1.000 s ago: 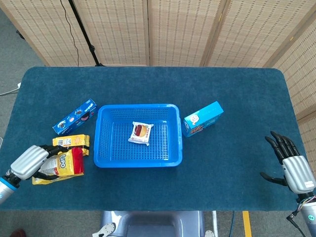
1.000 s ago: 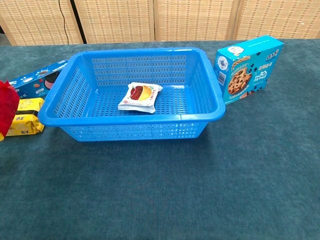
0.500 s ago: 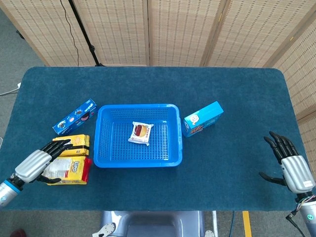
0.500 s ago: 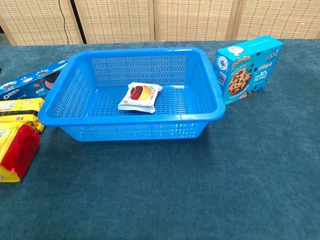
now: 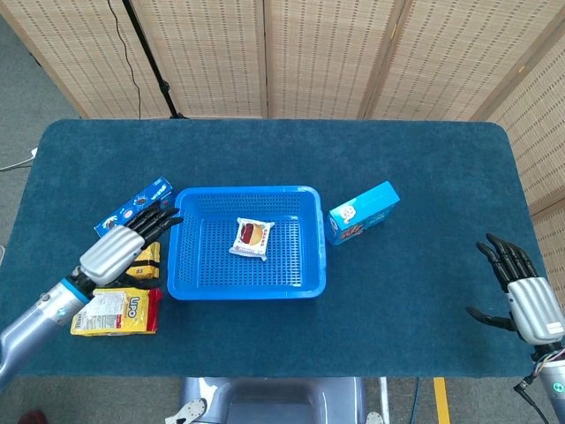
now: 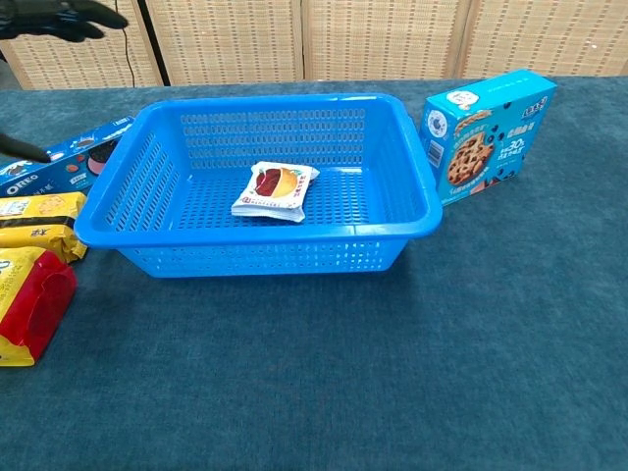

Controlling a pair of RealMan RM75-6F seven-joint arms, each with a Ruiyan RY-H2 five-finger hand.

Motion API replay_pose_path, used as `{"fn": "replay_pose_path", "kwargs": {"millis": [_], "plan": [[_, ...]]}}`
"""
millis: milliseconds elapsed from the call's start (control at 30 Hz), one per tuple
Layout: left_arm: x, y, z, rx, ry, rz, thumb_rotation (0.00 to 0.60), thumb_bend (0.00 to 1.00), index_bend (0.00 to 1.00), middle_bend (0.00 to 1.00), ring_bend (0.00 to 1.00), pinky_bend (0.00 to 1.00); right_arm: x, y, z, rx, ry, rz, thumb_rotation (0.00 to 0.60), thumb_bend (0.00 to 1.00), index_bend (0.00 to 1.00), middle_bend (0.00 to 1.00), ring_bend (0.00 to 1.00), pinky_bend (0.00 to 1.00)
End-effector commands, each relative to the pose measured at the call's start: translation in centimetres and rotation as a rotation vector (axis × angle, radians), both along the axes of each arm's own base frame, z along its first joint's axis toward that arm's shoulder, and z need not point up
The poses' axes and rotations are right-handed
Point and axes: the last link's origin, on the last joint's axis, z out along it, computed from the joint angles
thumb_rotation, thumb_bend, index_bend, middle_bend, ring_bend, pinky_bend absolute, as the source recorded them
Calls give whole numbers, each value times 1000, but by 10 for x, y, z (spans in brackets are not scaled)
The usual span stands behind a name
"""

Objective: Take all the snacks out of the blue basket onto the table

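One snack packet [image 5: 252, 238] lies flat on the floor of the blue basket [image 5: 305, 285], near its middle, white with a red and yellow picture. Outside the basket on its left side, a yellow packet [image 6: 39, 226] lies just beside the wall, a red and yellow bag [image 5: 116, 311] sits nearer the front edge of the bench [image 5: 415, 300], and a blue biscuit box [image 5: 132, 208] lies toward the back. On the basket's right side, a blue cookie box [image 5: 363, 212] lies just beside the rim. The left hand [image 5: 119, 247] hovers over the yellow packet at the basket's left wall, its fingers [image 5: 157, 219] stretched out and apart toward the rim, holding nothing. The right hand [image 5: 525, 299] is well apart from the basket, near the bench's right front corner, fingers spread, empty.
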Motion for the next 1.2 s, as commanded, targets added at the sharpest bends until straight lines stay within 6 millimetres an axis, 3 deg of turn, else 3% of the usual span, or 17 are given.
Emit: {"fn": "replay_pose_path", "kwargs": {"millis": [33, 233, 467, 733, 1033, 1133, 1200], "plan": [[51, 27, -25, -18, 34, -25, 600, 0, 0, 0, 0, 0, -1, -1, 1, -4, -2, -5, 600, 0, 0, 0, 0, 59], [81, 50, -87, -86, 131, 3, 600, 0, 0, 0, 0, 1, -6, -3, 3, -4, -2, -22, 600, 0, 0, 0, 0, 59], [103, 61, -131, -95, 174, 9, 600, 2, 0, 0, 0, 27, -10, -7, 3, -3, -3, -40, 600, 0, 0, 0, 0, 59], [108, 81, -162, -80, 243, 82, 600, 5, 0, 0, 0, 27, -15, -11, 5, -7, -4, -61, 600, 0, 0, 0, 0, 59], [110, 87, -188, -103, 307, 96, 600, 15, 0, 0, 0, 63, -19, -13, 4, -6, -3, -79, 600, 0, 0, 0, 0, 59], [111, 90, -192, -101, 308, 108, 600, 39, 20, 9, 13, 163, -20, -14, 5, -10, -4, -85, 600, 0, 0, 0, 0, 59], [110, 91, -194, -94, 317, 112, 600, 69, 106, 76, 81, 265, -21, -14, 5, -11, -4, -89, 600, 0, 0, 0, 0, 59]]}}
